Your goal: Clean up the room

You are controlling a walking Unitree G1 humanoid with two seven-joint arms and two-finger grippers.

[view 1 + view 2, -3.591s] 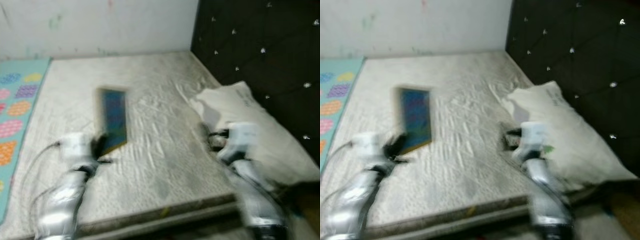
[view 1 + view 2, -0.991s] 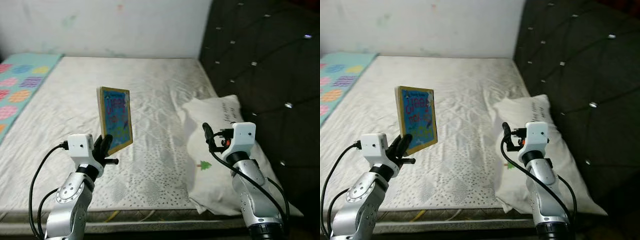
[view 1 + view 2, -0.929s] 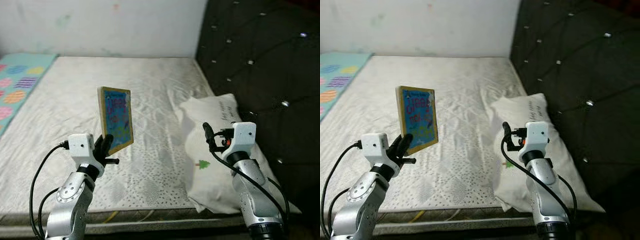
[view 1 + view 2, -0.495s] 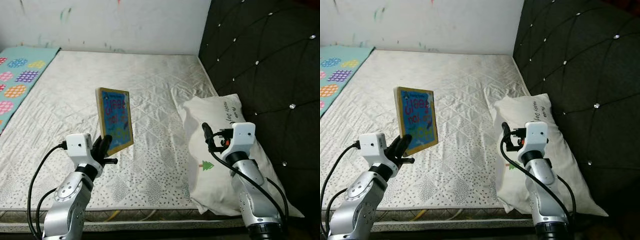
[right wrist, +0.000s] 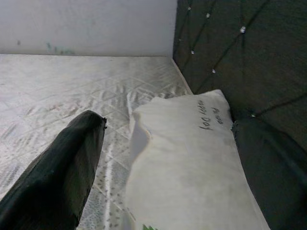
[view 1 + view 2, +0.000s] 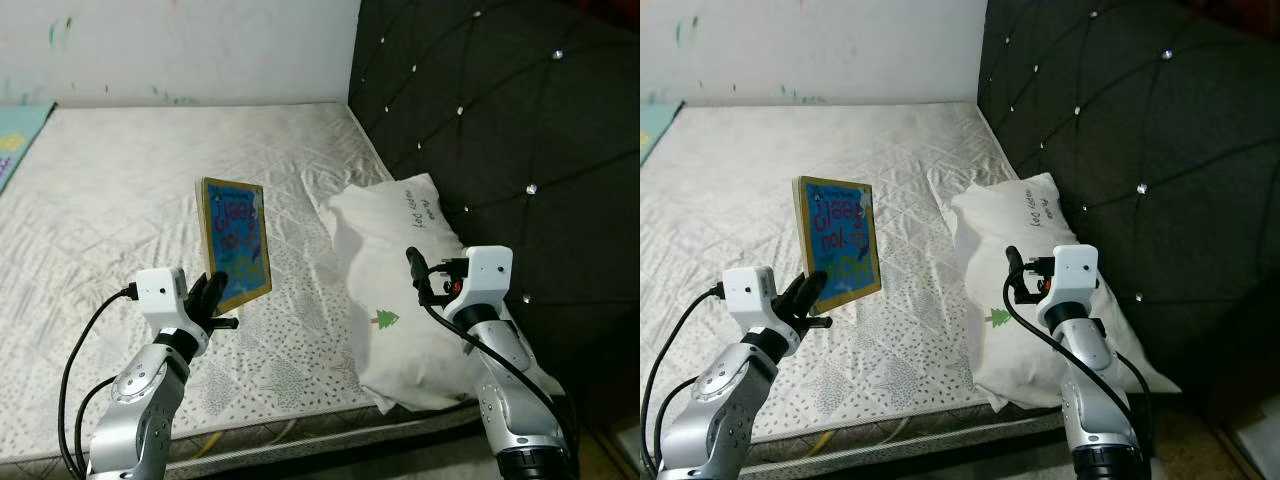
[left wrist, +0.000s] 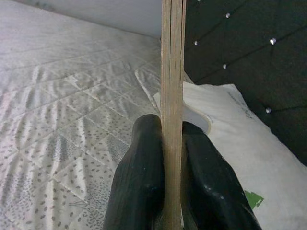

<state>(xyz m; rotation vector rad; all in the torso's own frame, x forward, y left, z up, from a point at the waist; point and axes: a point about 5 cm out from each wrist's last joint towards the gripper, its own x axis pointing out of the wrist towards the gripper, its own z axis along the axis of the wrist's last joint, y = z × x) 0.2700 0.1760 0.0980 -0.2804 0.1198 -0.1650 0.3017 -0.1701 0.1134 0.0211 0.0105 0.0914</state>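
Observation:
A thin picture book (image 6: 238, 240) with a blue cover and yellow border stands upright in the air over the mattress (image 6: 120, 180). My left gripper (image 6: 212, 295) is shut on its lower edge. In the left wrist view both black fingers (image 7: 141, 163) press against the book's edge (image 7: 172, 72). My right gripper (image 5: 168, 158) is open and hovers over the white pillow (image 6: 390, 250), with nothing between its fingers (image 5: 62, 167). The pillow (image 5: 192, 143) lies on the mattress against the headboard.
A dark tufted headboard (image 6: 500, 120) rises along the right side of the bed. A white wall (image 6: 180, 45) stands behind it. A teal play mat (image 6: 15, 135) peeks in at the far left. Bare floor (image 6: 620, 450) shows at the bottom right corner.
The camera has swung to the right, so the play mat has slid almost out of view on the left. Both arms keep their pose, and the book stays held.

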